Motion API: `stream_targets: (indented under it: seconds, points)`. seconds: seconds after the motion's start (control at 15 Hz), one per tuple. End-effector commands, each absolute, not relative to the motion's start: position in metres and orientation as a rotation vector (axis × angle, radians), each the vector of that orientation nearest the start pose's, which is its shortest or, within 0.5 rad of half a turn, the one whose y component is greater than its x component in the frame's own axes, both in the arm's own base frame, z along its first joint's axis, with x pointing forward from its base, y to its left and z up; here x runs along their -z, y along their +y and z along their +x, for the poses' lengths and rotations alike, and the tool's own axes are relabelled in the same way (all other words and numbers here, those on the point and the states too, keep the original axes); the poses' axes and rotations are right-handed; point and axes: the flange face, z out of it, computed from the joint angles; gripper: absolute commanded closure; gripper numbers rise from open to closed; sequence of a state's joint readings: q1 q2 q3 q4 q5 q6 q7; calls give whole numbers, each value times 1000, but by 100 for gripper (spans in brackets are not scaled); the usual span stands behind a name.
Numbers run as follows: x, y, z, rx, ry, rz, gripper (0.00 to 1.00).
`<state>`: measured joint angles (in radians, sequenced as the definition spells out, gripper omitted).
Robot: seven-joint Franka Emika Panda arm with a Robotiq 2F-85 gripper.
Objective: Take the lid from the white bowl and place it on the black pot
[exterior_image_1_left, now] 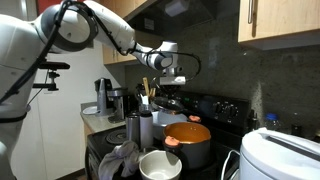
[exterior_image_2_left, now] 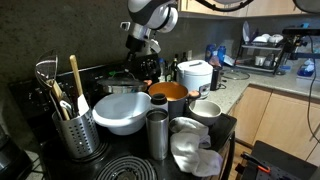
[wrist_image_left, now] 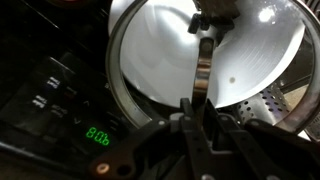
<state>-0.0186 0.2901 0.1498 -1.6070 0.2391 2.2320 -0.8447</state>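
Lid [exterior_image_1_left: 188, 132] is held in the gripper, also visible in an exterior view [exterior_image_2_left: 168, 92]. Tool [exterior_image_1_left: 170, 85] hangs above it at 12 o'clock; fingers are closed on its handle. Wrist view: green display [wrist_image_left: 97, 135] at 8 o'clock, digits illegible.

Pincer [wrist_image_left: 200, 112] tips blurred, closed on the lid handle

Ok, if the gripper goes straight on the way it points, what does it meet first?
Probably the round glass lid, which fills the wrist view ahead of the gripper; the gripper already holds it by the handle.
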Motion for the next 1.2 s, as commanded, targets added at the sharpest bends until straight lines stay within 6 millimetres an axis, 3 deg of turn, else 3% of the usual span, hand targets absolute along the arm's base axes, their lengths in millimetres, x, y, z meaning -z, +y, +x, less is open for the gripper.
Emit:
stream_targets:
  seconds: [0.0,0.53,0.87,1.13]
  points:
    - [-536,57,665,665,-1143,-2786,96]
    - [-566,-25,642,678,-959,-2991,96]
    - [-560,-64,619,626,-819,-3055,96]
    - [-547,-74,594,575,-738,-3071,96]
